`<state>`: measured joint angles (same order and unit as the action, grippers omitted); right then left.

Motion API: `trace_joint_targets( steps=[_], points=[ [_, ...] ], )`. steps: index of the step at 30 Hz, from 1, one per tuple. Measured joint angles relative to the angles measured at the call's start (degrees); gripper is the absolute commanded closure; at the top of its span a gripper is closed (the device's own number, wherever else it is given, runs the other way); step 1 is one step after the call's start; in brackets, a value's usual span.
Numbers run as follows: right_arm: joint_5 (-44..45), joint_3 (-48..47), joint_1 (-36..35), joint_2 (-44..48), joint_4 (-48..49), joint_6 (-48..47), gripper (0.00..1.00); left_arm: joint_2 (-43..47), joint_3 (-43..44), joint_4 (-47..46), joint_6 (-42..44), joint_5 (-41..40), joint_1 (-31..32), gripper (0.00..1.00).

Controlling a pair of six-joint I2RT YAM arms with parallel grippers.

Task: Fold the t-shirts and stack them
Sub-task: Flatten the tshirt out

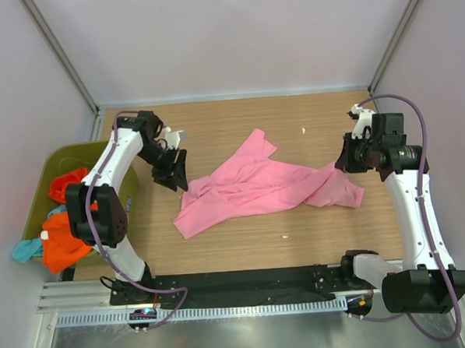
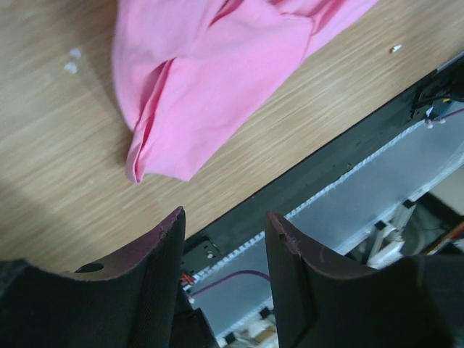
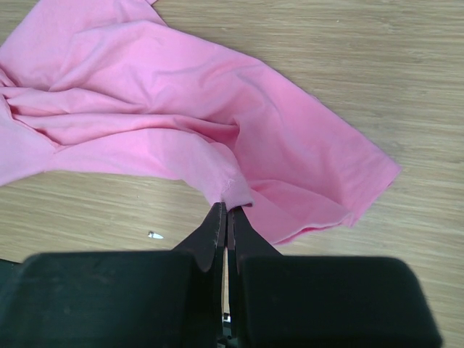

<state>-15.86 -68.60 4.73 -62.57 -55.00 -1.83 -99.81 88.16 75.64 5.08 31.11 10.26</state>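
Fabric of the pink shirt (image 1: 257, 190) is nipped at the tips of the right pincer (image 3: 228, 212), jaws pressed together, probably to pull it flat. The left pincer (image 2: 225, 225) gapes wide, with the shirt's corner just ahead of it, unheld.

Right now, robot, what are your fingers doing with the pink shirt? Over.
Left fingers open, empty, near pink t-shirt. Right fingers shut on its edge. Shirt crumpled, not folded yet. Nothing lying on it.

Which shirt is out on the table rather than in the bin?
The pink shirt, lying crumpled on the wooden table; the orange ones are bunched in the green bin at the left.
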Motion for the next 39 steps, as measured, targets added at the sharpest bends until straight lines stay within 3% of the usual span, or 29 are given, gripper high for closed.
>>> trace_joint_targets(
  steps=[7, 12, 23, 39],
  points=[
    [0.02, -0.02, 0.00, -0.39, 0.02, -0.11, 0.99, -0.37, -9.40, -0.33, -5.11, -3.69, -4.87, 0.54],
    [0.02, -0.02, 0.00, -0.59, 0.04, -0.13, 0.99, -2.54, -9.51, 0.35, -4.44, -8.90, -4.63, 0.55],
    [0.02, -0.04, 0.00, -1.36, 0.07, -0.66, 0.99, -10.19, -7.52, -0.42, 6.25, -18.25, -3.87, 0.57],
    [0.09, 0.15, 0.00, -1.46, 0.07, -0.94, 0.99, -10.19, -13.68, -1.40, 16.94, -17.97, 3.50, 0.58]
  ],
)
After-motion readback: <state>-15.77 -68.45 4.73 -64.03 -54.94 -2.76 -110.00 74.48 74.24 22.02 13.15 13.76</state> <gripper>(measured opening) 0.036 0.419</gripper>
